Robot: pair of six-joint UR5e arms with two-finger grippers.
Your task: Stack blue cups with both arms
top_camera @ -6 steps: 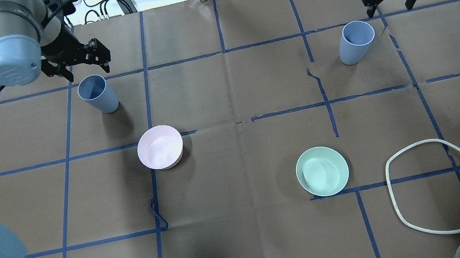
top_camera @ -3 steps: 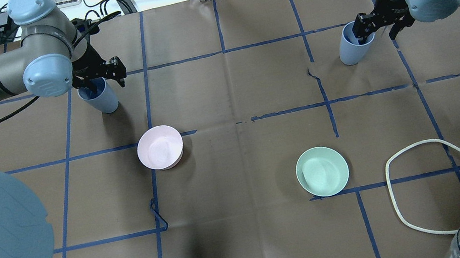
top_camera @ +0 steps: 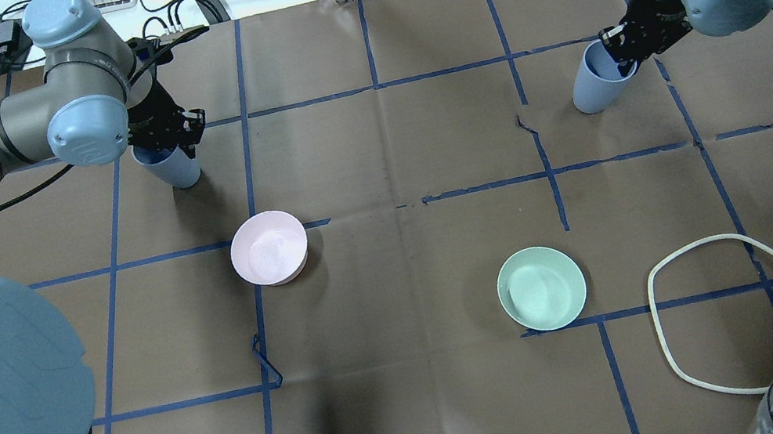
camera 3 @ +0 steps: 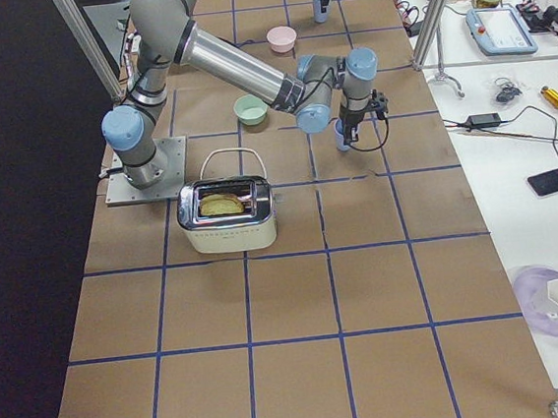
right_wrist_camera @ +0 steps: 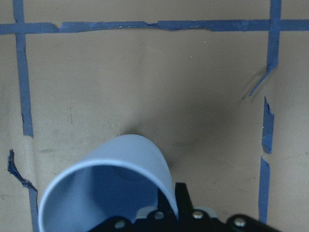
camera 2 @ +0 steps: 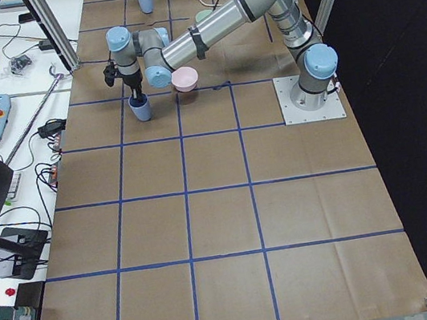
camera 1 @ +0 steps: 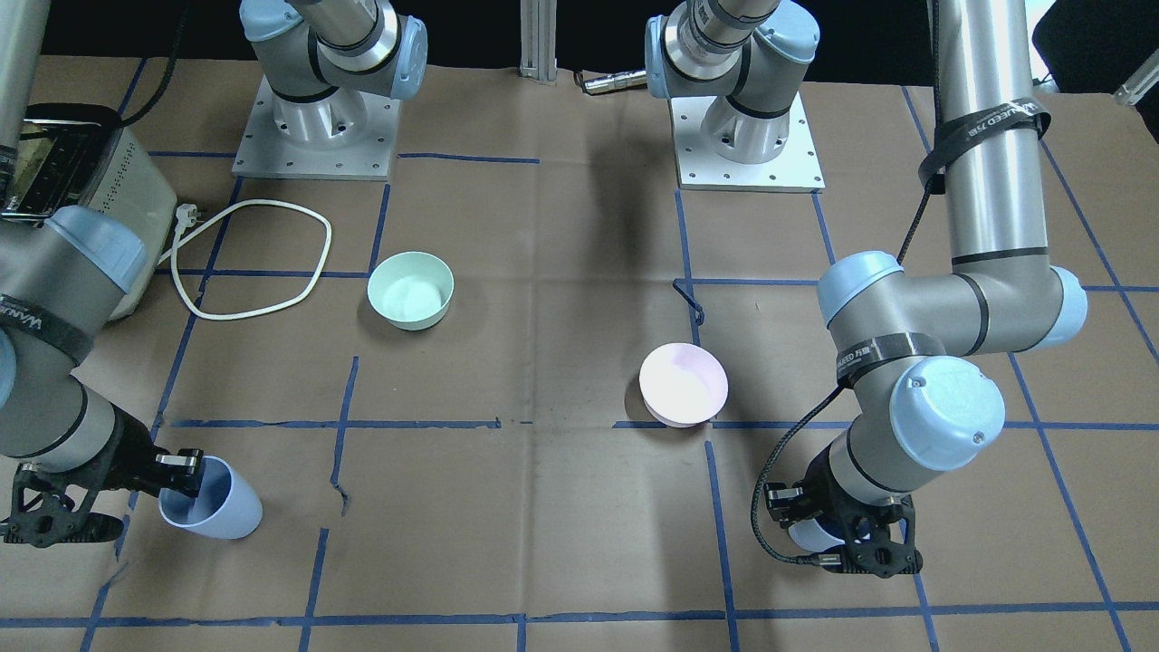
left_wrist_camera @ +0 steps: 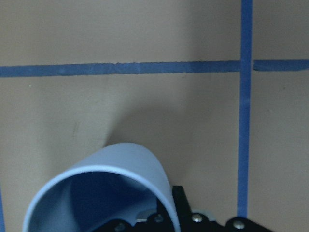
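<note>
Two pale blue cups stand at the table's far side. The left cup [top_camera: 178,170] is under my left gripper [top_camera: 170,140], which is shut on its rim; in the front view this cup [camera 1: 809,536] is mostly hidden by the gripper [camera 1: 847,548]. The right cup [top_camera: 593,89] leans, and my right gripper [top_camera: 624,52] is shut on its rim; the front view shows the cup [camera 1: 217,512] tilted toward that gripper [camera 1: 177,475]. Each wrist view shows its cup's mouth and wall close up, the left [left_wrist_camera: 123,162] and the right [right_wrist_camera: 125,157].
A pale pink bowl [top_camera: 269,247] sits left of centre and a mint-green bowl [top_camera: 541,287] right of centre. A white cable loop [top_camera: 651,305] lies near the right arm's base, beside a toaster [camera 3: 227,214]. Torn blue tape marks the brown paper.
Both grippers came down from behind the cups onto their rims and closed. The right cup now leans.
</note>
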